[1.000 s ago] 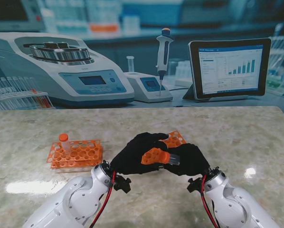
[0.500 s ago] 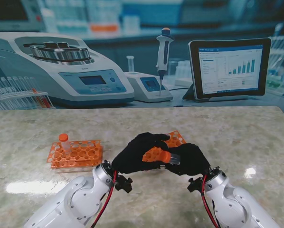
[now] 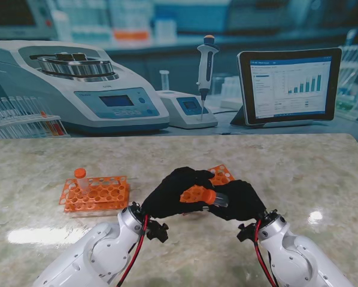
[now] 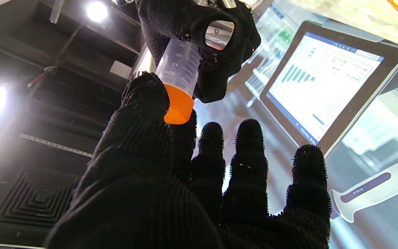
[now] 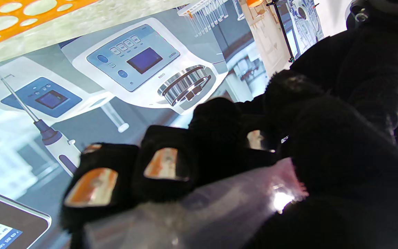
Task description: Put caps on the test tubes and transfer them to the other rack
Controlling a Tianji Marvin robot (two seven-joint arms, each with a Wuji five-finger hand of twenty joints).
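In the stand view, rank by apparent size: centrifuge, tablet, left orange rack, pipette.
Largest to smallest as they look:
1. centrifuge
2. tablet
3. left orange rack
4. pipette
The rack sits nearer the camera, so its true rank is unsure.

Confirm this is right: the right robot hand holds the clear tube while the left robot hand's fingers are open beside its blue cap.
One thing is wrong: the cap is orange, not blue, as the left wrist view shows. The right robot hand does hold the clear tube, and the left robot hand is open beside the cap.
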